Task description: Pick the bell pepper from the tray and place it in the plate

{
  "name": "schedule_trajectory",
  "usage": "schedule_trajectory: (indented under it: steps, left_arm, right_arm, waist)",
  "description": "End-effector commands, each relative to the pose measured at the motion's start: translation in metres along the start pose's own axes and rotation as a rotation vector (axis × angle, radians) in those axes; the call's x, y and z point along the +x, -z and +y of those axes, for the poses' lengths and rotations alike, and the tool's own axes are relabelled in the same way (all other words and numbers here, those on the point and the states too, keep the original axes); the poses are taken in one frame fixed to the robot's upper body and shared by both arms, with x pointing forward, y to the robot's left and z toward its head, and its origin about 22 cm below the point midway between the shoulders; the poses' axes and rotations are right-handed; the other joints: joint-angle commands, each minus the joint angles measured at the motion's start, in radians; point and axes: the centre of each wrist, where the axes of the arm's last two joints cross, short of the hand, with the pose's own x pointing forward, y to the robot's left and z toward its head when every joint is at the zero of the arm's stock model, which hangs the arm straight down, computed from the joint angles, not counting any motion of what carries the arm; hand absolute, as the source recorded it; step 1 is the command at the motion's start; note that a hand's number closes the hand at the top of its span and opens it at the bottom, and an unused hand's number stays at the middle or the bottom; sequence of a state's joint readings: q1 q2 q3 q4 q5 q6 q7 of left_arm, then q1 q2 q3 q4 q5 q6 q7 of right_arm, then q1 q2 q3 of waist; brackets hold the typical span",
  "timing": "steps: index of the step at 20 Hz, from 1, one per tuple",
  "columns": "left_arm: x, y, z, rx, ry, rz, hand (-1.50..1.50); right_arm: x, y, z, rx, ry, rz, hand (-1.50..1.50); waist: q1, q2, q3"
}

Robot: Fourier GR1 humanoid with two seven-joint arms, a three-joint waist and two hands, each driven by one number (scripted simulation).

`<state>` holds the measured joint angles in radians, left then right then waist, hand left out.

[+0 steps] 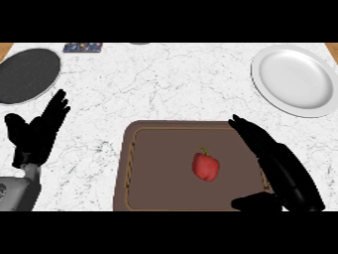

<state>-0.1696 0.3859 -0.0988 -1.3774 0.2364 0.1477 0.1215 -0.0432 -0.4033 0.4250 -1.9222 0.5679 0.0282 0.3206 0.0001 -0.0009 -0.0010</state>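
Two black hands come up from the near edge. Nearest, the right hand [277, 171] lies over the right rim of the brown tray [157, 198], its fingers [253, 139] straight and released, thumb jutting inward low down, holding nothing. Just to the thumb side of those fingers, apart from them, the red bell pepper [206, 166] lies on the tray floor, stem pointing away from the robot. It looks small and light, with a glossy skin that I would guess is a bit slippery (the walls of a pepper give a little but do not crush easily). My guess is the best hold is across its broad middle, thumb on one flank and fingers on the other, well clear of the thin stem.

Off to the other side, the left hand [36, 131] rests open on the marble counter [171, 84], fingers up, empty. Beyond its fingertips sits a dark frying pan [24, 75]. Farther off, past the right hand's fingertips and well apart from the tray, the white plate [296, 79] waits with nothing on it.
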Motion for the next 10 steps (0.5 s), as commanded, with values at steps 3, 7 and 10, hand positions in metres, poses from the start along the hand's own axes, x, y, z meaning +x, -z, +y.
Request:
schedule_trajectory:
  steps: [3,7,10]
  left_arm:
    - [0.005,0.001,0.003,0.001,-0.01,-0.001,0.0]
    - [-0.012,-0.002,-0.001,-0.014,-0.008,-0.005,0.0]
    - [-0.005,-0.006,-0.003,-0.018,0.002,-0.008,0.0]
  right_arm:
    - [0.023,0.007,0.007,0.148,-0.115,0.098,-1.5]
    - [0.03,0.016,0.03,0.177,-0.239,0.143,-1.5]
    - [0.024,0.021,0.006,0.203,-0.277,0.194,-1.5]
  waist:
    - [0.003,0.0,0.0]
    - [0.004,0.001,0.0]
    - [0.004,0.001,0.001]
